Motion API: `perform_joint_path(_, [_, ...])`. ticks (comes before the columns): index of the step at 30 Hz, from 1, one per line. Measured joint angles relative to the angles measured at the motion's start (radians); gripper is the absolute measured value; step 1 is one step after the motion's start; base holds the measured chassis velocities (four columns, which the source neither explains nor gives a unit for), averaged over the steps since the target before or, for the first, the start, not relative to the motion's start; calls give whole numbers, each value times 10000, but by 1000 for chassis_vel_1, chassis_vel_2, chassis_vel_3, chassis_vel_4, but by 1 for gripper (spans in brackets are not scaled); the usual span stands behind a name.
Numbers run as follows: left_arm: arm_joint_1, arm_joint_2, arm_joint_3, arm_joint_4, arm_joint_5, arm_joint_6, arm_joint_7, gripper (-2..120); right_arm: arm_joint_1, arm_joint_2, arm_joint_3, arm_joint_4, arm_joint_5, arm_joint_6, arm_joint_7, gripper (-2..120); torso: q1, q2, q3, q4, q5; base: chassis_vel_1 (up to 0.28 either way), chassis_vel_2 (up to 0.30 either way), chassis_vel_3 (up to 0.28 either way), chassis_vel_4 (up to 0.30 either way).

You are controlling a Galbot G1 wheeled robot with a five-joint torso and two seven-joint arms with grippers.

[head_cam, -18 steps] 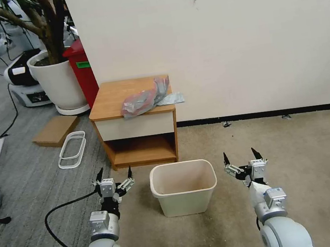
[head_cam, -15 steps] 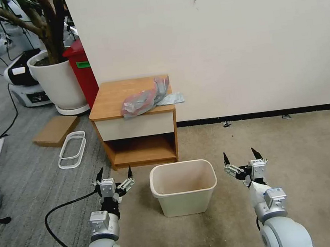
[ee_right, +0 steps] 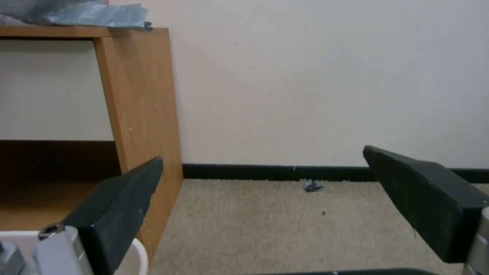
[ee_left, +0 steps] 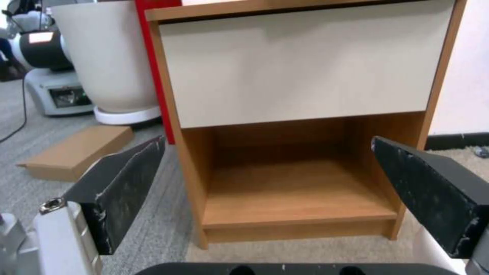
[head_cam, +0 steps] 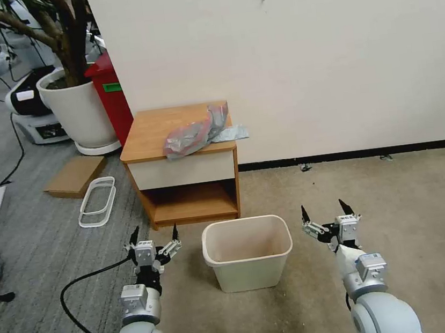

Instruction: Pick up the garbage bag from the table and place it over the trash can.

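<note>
The crumpled grey garbage bag [head_cam: 199, 131] with pinkish edge lies on the right side of the wooden table [head_cam: 148, 132], one end hanging over its right edge. Its grey plastic [ee_right: 91, 15] also shows atop the table [ee_right: 137, 99] in the right wrist view. The cream trash can [head_cam: 247, 252] stands on the carpet in front of the table. My left gripper [head_cam: 154, 231] is open, low at the can's left, facing the table's lower shelf [ee_left: 295, 198]. My right gripper [head_cam: 323, 209] is open at the can's right, facing the wall.
A large white plant pot [head_cam: 78, 111] and a tall red bin [head_cam: 111, 93] stand left of the table. Cardboard [head_cam: 75, 175], a white frame [head_cam: 97, 202] and a black cable [head_cam: 82, 297] lie on the floor at left. Open carpet extends to the right.
</note>
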Motion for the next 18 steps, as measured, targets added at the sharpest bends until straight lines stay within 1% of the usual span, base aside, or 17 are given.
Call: perform_joint_path(18, [0, 0, 0, 0, 0, -1, 0, 100, 0, 0, 0, 0, 0, 0, 0, 100, 0, 0, 0, 0, 0, 0, 0, 0, 0])
